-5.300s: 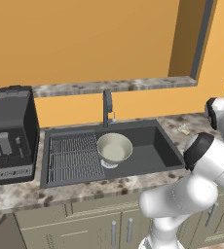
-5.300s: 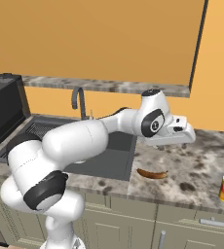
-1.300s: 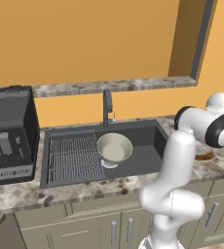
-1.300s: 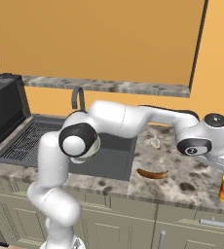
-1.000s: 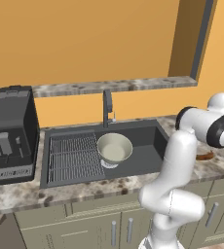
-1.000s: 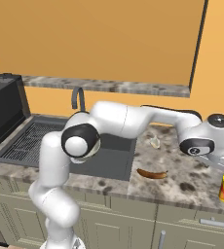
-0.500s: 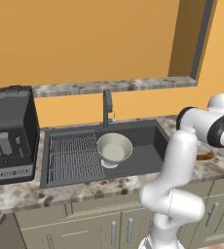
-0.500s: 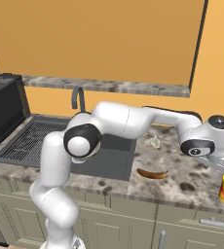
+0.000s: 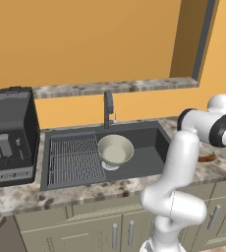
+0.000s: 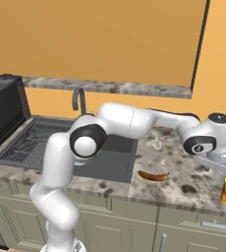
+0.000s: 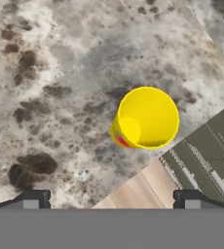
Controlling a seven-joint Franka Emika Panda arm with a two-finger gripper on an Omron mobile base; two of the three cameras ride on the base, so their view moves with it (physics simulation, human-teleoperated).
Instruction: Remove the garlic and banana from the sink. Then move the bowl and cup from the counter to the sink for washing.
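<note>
One item remains: the cup [image 11: 145,119] stands at the tabletop [image 11: 60,73] edge, twelve o'clock of our wide-open, empty end effector [image 11: 111,197]. We should centre it, then descend squarely.

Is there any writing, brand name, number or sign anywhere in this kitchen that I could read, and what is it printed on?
No readable text anywhere.
Cup: a red mark on its yellow side, too small to tell whether it is lettering.
Coffee machine: pale buttons and a light panel on its front, no legible characters.
Sink, bowl, banana and counter: nothing printed on them.
</note>
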